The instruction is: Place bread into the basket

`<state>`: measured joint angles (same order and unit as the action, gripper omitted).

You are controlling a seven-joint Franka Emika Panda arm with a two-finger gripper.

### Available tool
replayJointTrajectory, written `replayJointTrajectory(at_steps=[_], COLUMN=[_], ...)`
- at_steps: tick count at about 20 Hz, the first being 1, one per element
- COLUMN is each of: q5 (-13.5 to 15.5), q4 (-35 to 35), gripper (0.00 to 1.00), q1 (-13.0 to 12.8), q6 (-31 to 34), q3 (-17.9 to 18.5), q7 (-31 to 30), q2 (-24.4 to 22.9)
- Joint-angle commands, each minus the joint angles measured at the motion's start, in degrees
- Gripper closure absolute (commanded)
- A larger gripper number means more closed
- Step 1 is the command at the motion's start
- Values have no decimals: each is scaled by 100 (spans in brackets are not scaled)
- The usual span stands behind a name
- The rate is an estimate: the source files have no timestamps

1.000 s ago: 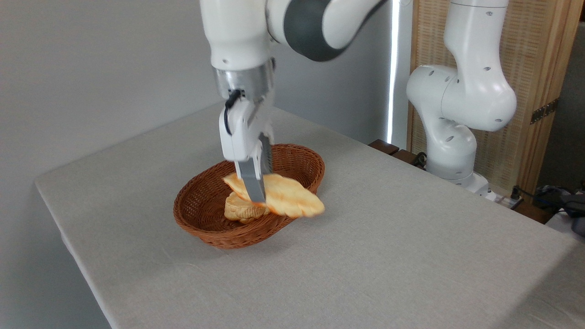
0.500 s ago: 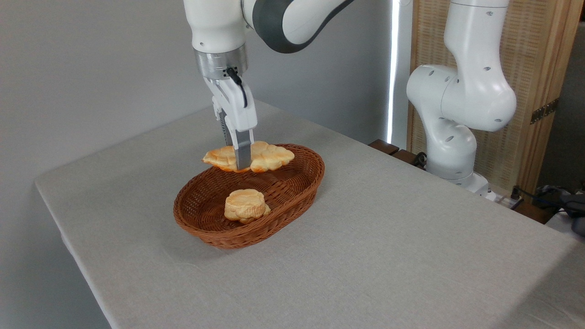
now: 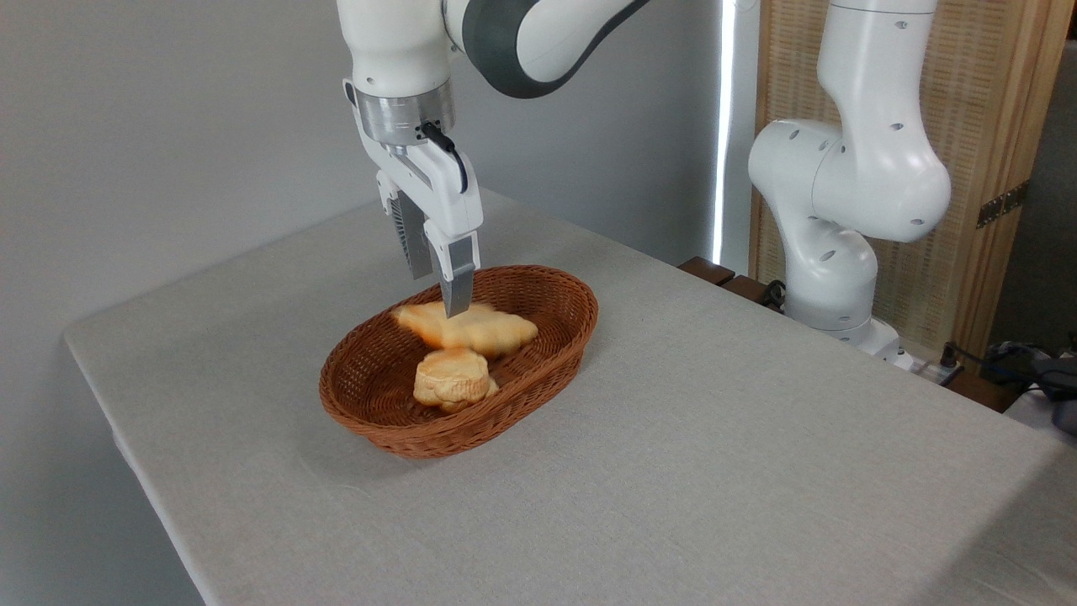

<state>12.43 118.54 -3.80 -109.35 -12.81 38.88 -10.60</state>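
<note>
Braided loaf (image 3: 467, 328) lying inside wicker basket (image 3: 555, 290), behind round bun (image 3: 452, 378); gripper (image 3: 437, 286) just above loaf, fingers parted, holding nothing; grey tablecloth (image 3: 715, 471) beneath.

golden bread (image 3: 471, 330) with paler lumps lay in the reddish-brown woven basket (image 3: 555, 290) at frame centre; a pale tan bun (image 3: 453, 379); white gripper (image 3: 437, 286), grey fingers; light grey tablecloth (image 3: 673, 438)

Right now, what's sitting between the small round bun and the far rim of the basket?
The long bread lies there, inside the basket, just behind the bun. The fixed camera shows it, slightly blurred, under the open gripper.
</note>
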Motion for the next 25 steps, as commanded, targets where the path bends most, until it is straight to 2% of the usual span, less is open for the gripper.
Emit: replayJointTrajectory(at_steps=[1, 4, 9, 11, 15, 17, 21, 25], q5=[84, 66, 22, -179, -715, -733, -760, -734], q4=[-68, -68, -182, -269, -314, -314, -314, -314], gripper=[0, 0, 0, 0, 0, 0, 0, 0], q1=[37, 81, 81, 81, 81, 81, 81, 81], q6=[-8, -8, -25, -25, -25, -25, 71, 71], q3=[23, 85, 804, 1069, 1245, 1263, 1263, 1272], q7=[-56, -56, -4, -4, -4, 23, 558, 550], q2=[6, -12, -12, -12, -3, -3, -12, -12])
